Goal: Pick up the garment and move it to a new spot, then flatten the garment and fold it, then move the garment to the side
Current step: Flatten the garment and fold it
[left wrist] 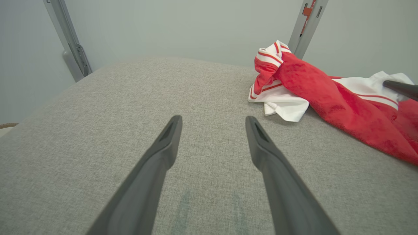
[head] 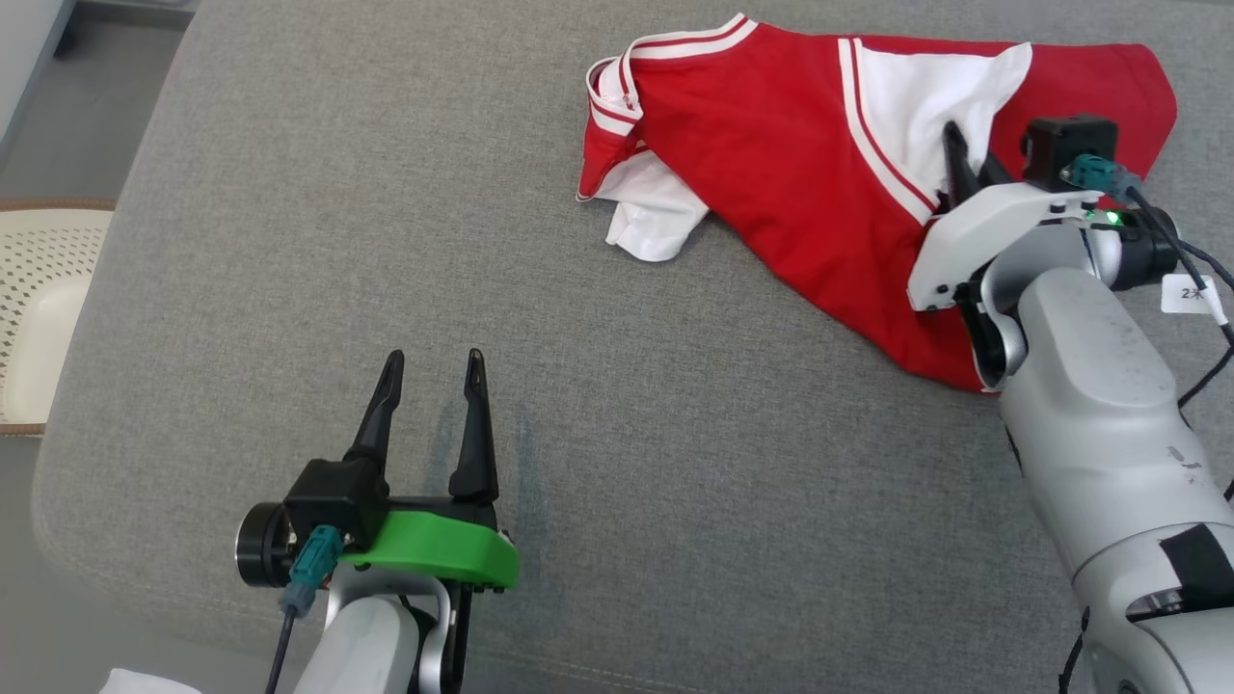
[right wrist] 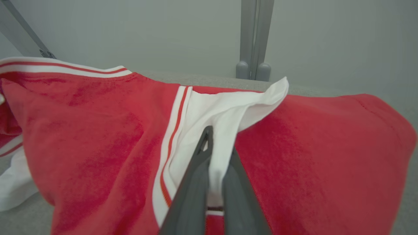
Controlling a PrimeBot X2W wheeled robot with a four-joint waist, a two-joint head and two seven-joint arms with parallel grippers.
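The left gripper [head: 434,357] rests low, fingers spread wide. The right arm reaches forward, and its wrist seems bent down; the right gripper [right wrist: 218,142] is closed, pinching the garment [right wrist: 98,130].

Robot test lab suggested: grey fabric-covered bench [head: 289,241] set against bare pale wall [left wrist: 183,26], backed by metal frame posts [right wrist: 254,36]; cream perforated basket [head: 39,280] seen alongside.

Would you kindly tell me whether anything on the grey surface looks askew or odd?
The red and white garment lies crumpled at the right of the grey fabric surface, its striped end bunched. The right pincer is shut on a white fold. Faint bluish streaks mark the fabric beside the open left pincer.
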